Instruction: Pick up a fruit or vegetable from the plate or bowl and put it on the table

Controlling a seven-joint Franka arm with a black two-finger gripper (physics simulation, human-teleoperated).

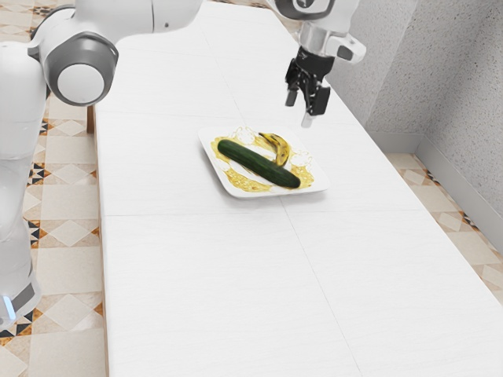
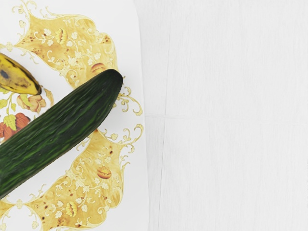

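Upper middle of the exterior view: plate [image 1: 314,186] on table [image 1: 196,275]; on plate, cucumber [image 1: 258,163] slantwise, banana [image 1: 281,151] to its upper right.

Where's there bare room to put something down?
The table is bare between the plate and the exterior view's lower edge, and beyond the plate toward the top. Crowded: the plate's middle, where cucumber and banana lie close.

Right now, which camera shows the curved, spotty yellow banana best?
The exterior view: nearly all of the curved, spotty yellow banana shows there. The wrist view shows one dark-tipped end, the rest cut off at the picture's edge.
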